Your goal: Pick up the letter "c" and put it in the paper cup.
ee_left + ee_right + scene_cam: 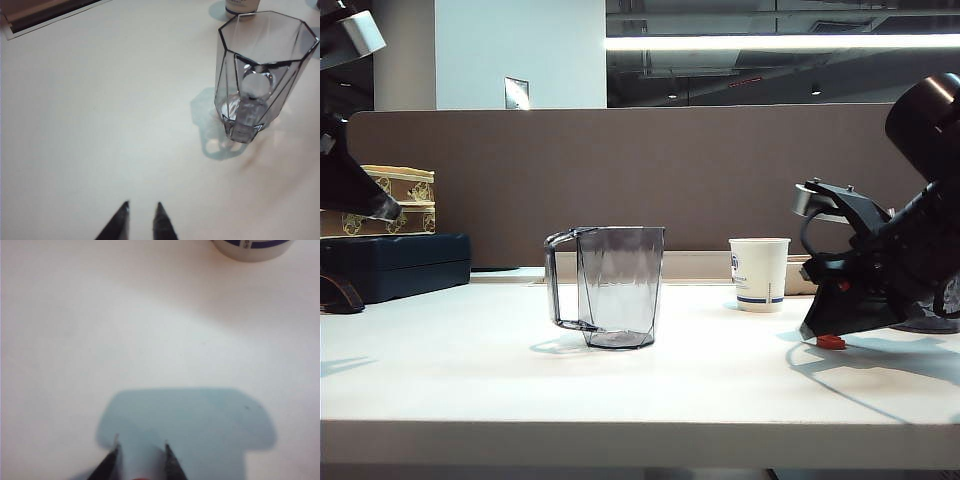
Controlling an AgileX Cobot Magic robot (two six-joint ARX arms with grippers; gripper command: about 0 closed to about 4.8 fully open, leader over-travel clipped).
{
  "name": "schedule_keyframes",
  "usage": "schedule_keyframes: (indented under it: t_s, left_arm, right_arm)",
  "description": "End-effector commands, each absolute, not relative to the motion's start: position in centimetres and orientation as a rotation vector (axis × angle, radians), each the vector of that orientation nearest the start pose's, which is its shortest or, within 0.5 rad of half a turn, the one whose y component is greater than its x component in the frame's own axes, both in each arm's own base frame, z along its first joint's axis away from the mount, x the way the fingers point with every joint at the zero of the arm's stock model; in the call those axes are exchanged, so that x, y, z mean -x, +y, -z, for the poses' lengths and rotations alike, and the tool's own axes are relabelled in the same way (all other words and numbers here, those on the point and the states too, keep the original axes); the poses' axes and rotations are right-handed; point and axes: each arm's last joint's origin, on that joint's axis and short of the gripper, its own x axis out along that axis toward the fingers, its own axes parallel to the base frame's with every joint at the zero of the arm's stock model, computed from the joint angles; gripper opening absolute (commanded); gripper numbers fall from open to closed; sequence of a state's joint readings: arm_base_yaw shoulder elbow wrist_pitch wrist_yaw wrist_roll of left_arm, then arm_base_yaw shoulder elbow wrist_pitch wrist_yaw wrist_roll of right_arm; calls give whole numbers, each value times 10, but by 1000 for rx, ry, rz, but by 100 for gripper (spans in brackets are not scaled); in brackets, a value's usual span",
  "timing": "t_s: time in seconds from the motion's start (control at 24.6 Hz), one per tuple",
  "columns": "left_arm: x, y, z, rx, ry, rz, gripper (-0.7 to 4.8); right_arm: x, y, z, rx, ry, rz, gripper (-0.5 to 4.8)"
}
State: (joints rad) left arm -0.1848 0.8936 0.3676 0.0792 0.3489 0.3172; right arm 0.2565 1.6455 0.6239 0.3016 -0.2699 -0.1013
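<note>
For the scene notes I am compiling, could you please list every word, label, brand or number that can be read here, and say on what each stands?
Nothing here can be read.
paper cup: a blue logo and small print above its blue stripe, too small and blurred to read.
stacked boxes: gold ornament only, no legible words.
clear pitcher: no marking.

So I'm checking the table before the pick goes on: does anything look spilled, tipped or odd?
Nothing stands out. The pitcher and paper cup stand upright, the table looks dry, and the red letter lies flat under the right gripper.
</note>
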Motion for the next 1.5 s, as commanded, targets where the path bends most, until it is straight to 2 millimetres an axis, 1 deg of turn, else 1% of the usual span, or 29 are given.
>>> schedule_keyframes:
  t_s: [0.04, 0.24, 0.53, 0.81, 0.85, 0.97, 1.01, 1.18, 1.26, 1.3, 1.38, 1.5]
  left_arm:
    - [-178, -44, -199, -264, 349, 596, 62]
    - [-178, -44, -199, -264, 349, 596, 62]
    - [-178, -44, -199, -264, 349, 596, 62]
    - [-178, -44, -199, -264, 349, 596, 62]
    - [-178, -44, -199, -264, 349, 597, 62]
    - [-178, -44, -199, -264, 349, 597, 62]
    - [-178, -44, -199, -264, 349, 597, 62]
    - [-178, -44, -199, -263, 350, 597, 62]
    - [-178, -44, -199, -264, 350, 596, 62]
    - [-178, -44, -199, -263, 350, 596, 62]
    - [-178, -44, -199, -263, 350, 596, 62]
    - [-178, -44, -199, -263, 350, 596, 62]
  right_arm:
    - [-273, 80, -117, 87, 785, -533, 106]
    - [-278, 81, -122, 87, 766, -534, 107]
    - [-295, 86, -142, 87, 739, -537, 107]
    - [-303, 88, -161, 87, 724, -538, 108]
    - [-302, 88, -165, 87, 722, -539, 114]
    - [-298, 87, -171, 84, 728, -545, 166]
    - [-297, 86, -172, 85, 733, -546, 174]
    - [-290, 85, -180, 91, 755, -547, 178]
    - [-283, 83, -185, 90, 785, -547, 181]
    - [-282, 82, -185, 90, 796, -547, 182]
    - [-278, 82, -183, 90, 841, -545, 203]
    - [-276, 81, -180, 95, 876, -539, 205]
